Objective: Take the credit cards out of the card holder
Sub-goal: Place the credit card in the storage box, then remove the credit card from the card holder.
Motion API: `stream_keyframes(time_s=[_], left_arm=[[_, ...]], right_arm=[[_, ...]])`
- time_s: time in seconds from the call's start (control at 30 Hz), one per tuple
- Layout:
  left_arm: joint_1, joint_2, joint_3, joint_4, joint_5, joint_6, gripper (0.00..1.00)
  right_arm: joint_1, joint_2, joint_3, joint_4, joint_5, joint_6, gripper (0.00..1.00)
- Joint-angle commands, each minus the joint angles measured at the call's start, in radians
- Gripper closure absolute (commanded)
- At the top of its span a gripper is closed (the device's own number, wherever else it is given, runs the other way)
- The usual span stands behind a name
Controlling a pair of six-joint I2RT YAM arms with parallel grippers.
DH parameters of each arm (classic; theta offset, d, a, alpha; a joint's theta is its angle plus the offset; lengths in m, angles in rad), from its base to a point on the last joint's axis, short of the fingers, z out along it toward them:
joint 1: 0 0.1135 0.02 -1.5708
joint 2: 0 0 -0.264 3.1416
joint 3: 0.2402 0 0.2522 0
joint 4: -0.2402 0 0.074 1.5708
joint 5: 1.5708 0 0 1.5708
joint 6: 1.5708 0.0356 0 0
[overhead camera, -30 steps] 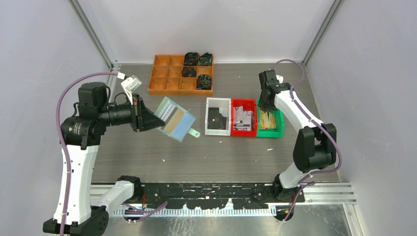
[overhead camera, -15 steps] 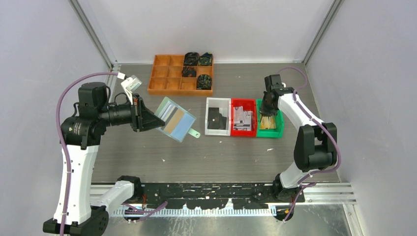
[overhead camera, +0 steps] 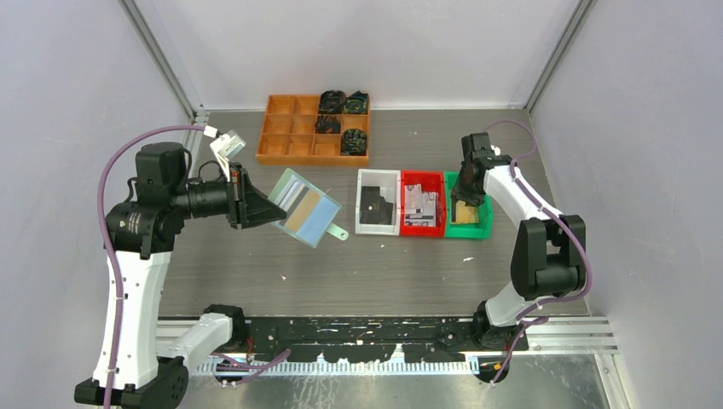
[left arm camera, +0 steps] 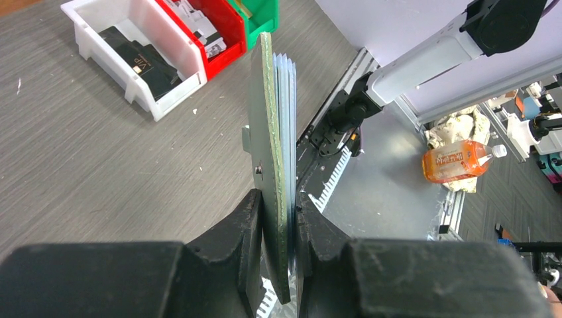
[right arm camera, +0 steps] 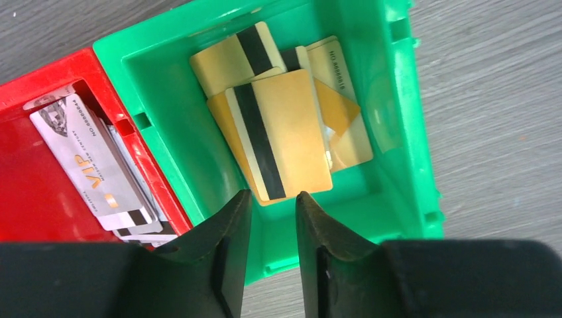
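Note:
My left gripper [overhead camera: 258, 205] is shut on one edge of the pale green card holder [overhead camera: 304, 207] and holds it open above the table. An orange/tan card [overhead camera: 303, 213] and a grey card [overhead camera: 293, 198] sit in its light blue pockets. In the left wrist view the card holder [left arm camera: 267, 126] stands edge-on between my fingers [left arm camera: 246, 218]. My right gripper [overhead camera: 463, 201] hangs over the green bin [overhead camera: 486, 223]. In the right wrist view it [right arm camera: 273, 196] is open and empty, just above several gold cards [right arm camera: 281, 129] lying in the bin.
A red bin [right arm camera: 36, 205] with silver cards [right arm camera: 93, 165] adjoins the green bin [right arm camera: 404, 112]. A white bin [overhead camera: 378, 175] with a black card [left arm camera: 140, 63] stands left of them. An orange tray [overhead camera: 290, 136] with black coiled items is at the back.
My right gripper has moved from the green bin's far end toward its middle. The left arm and the card holder have not moved.

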Motion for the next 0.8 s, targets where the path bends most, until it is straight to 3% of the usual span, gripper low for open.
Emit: stream_keyframes(time_s=[0.0,0.17,0.27,0.3,0.4,0.47,0.63,0.77], left_arm=[[0.005,-0.011,0.032,0.034,0.038,-0.010,1.00],[0.005,-0.006,0.030,0.038,0.045,-0.015,1.00],[0.006,-0.008,0.021,0.059,0.055,-0.033,1.00],[0.006,-0.009,0.011,0.071,0.062,-0.042,1.00],[0.006,-0.019,-0.015,0.117,0.092,-0.079,1.00],[0.006,-0.024,-0.028,0.143,0.123,-0.104,1.00],[0.005,-0.030,-0.050,0.204,0.190,-0.172,1.00],[0.005,-0.040,-0.078,0.282,0.260,-0.268,1.00]], right_arm=[[-0.005,-0.102,0.008,0.009,0.116,0.005,0.61],[-0.004,-0.201,0.060,-0.012,0.142,0.023,0.57],[-0.001,-0.290,0.109,0.013,-0.043,0.057,0.52],[0.005,-0.322,0.118,0.043,-0.182,0.078,0.49],[0.026,-0.406,0.106,0.219,-0.568,0.204,0.33],[0.091,-0.452,0.078,0.388,-0.743,0.328,0.27],[0.373,-0.504,-0.001,0.723,-0.831,0.465,0.16],[0.493,-0.493,-0.069,0.920,-0.848,0.561,0.13]])
